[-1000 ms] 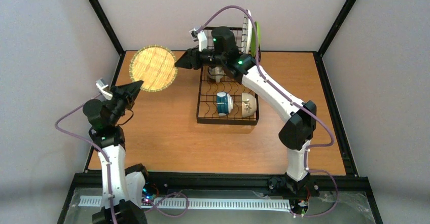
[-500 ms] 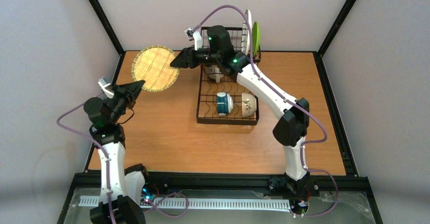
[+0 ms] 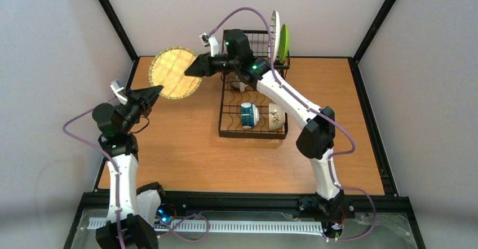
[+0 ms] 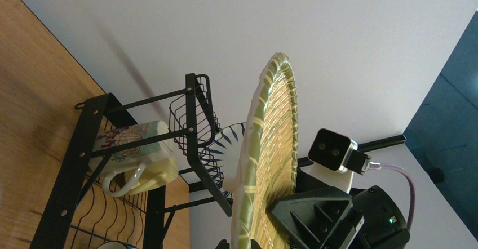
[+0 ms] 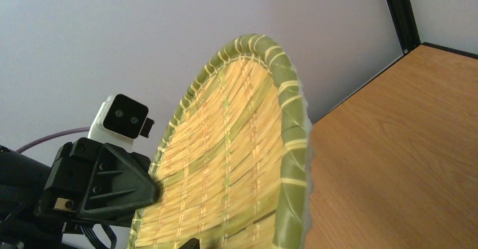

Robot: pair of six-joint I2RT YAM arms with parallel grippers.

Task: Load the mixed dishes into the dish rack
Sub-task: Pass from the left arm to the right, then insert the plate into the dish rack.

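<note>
Step in hand: handover of the tan plate [image 3: 172, 73], upright in the air over the far-left worktop [image 3: 186, 147], just left of the dish rack [image 3: 252, 136]. Left end effector [image 3: 151, 91] is pinched tight on its lower rim. Right end effector [image 3: 196, 69] sits at the opposite rim; can't tell if it grips. Next, probably: right clamps firmly, left lets go, and the plate goes edge-down into a free rack slot.

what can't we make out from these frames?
- Right pincer grip on tan plate: fingertips cut off by right wrist view's bottom edge; too small from top.
- Left pincer fingertips: below left wrist view's bottom edge.
- Striped plate: mostly behind tan plate, left wrist view.
- Dish rack far end: covered by right arm, top view.
</note>
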